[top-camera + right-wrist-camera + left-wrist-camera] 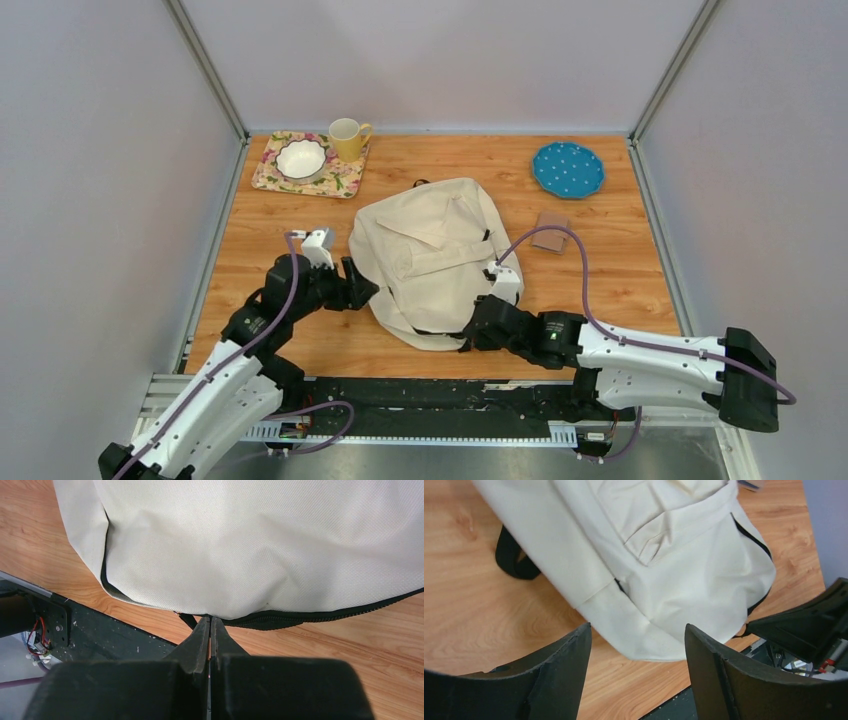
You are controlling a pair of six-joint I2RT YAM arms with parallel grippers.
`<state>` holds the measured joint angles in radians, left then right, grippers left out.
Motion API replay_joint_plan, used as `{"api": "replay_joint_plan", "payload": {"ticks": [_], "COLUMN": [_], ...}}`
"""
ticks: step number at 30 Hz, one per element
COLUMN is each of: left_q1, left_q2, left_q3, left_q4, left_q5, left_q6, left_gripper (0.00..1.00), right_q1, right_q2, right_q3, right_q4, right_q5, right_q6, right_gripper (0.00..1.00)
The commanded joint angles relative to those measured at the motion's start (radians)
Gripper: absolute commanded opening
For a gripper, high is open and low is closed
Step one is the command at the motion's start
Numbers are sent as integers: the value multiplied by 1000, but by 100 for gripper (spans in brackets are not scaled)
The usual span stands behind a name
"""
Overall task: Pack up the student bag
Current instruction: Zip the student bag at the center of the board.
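Right gripper (210, 622) first: its fingers are pressed together, tips right at the dark zipper (320, 616) along the backpack's (430, 250) near edge. There may be a zipper tab pinched between them, but it's too small to call. Over on the backpack's left side, the left gripper (638, 630) is spread wide and holding nothing, and the cream fabric fills the gap between its fingers without touching them.

The backpack itself lies flat in the middle of the desk (610, 290), front side up. By my read this is early going. Nothing shows going in, and the work looks to be about getting the backpack open.

Now the views. Only the right wrist shows that zipper line up close. Only the left wrist shows the front pocket flap (664, 530) lifting at a corner and a black strap (511, 560) poking out from underneath. Only the overhead shows what's around: a brown flat item (551, 230) just right of the backpack, a blue dotted plate (568, 168) beyond it to the right, and a yellow mug (348, 138) and white bowl (301, 158) on a floral tray (340, 182) beyond it to the left.
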<state>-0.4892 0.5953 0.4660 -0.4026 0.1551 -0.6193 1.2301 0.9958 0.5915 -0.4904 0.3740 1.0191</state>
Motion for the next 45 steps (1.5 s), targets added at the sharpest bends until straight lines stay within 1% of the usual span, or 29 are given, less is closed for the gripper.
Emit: {"api": "replay_joint_plan", "payload": {"ticks": [1,3,4,5,6,7,8,9,10,12,13,15,16,18,19,20,23,27,30,31,33,34,36,37,42,43,44,45], "left_q1": [-90,-234,-399,-475,-541,-614,-702,-736,-753,-782,-789,-799,-799,-802,-805,-805,-824,-841,-847,-847,-847,-847,-847,-847,-847,-847,-847,-847], "left_q2": [32,89,115,176,204,231,283,305,322,342,347,348,344,334,333,345,394,446,472,483,494,503,506,511,526,526,525,521], "left_q3": [121,157,166,178,192,194,197,197,189,140,126,87,73,24,7,-6,-27,-58,-92,-96,-109,-110,-122,-125,-130,-129,-128,-128], "left_q4": [-119,-125,-125,-125,-120,-95,-82,-70,-24,52,123,192,262,347,434,467,542,628,701,712,735,742,766,772,783,777,771,751], "left_q5": [31,-78,-207,-271,-332,-429,-466,-491,-514,-493,-476,-467,-447,-421,-393,-384,-362,-333,-319,-319,-334,-351,-379,-394,-469,-471,-473,-468], "left_q6": [277,335,402,436,469,536,564,591,648,717,772,817,854,894,926,943,969,957,943,938,926,923,918,915,892,885,877,863], "left_gripper": [76,76,76,77,77,77,77,77,77,77,78,78,78,78,78,78,79,79,74,67,59,53,45,32,10,2,0,0], "right_q1": [2,2,2,0,3,2,2,2,2,2,2,2,2,2,2,2,2,2,2,2,0,2,2,2,2,2,2,2], "right_q2": [-9,-13,-16,-16,-17,-19,-22,-23,-29,-37,-48,-55,-65,-69,-69,-68,-62,-62,-60,-59,-60,-59,-57,-56,-42,-39,-37,-37], "right_q3": [24,22,22,22,22,22,24,22,22,19,18,16,14,13,13,13,16,10,10,8,7,7,7,7,7,7,7,7], "right_q4": [41,39,39,39,41,41,41,39,36,35,35,33,32,33,33,33,35,46,44,44,46,44,44,44,52,53,50,47], "right_q5": [13,13,13,14,16,16,14,16,16,16,16,17,17,20,20,23,19,16,13,14,8,9,5,6,3,3,5,11], "right_q6": [-16,-14,-14,-14,-13,-11,-10,-7,-5,-4,-5,-5,-5,-4,-4,-2,3,10,9,10,12,12,13,13,15,16,16,21], "right_gripper": [0,0,0,0,0,0,0,0,0,0,0,0,0,0,0,0,0,0,0,0,0,0,0,0,0,0,0,0]}}
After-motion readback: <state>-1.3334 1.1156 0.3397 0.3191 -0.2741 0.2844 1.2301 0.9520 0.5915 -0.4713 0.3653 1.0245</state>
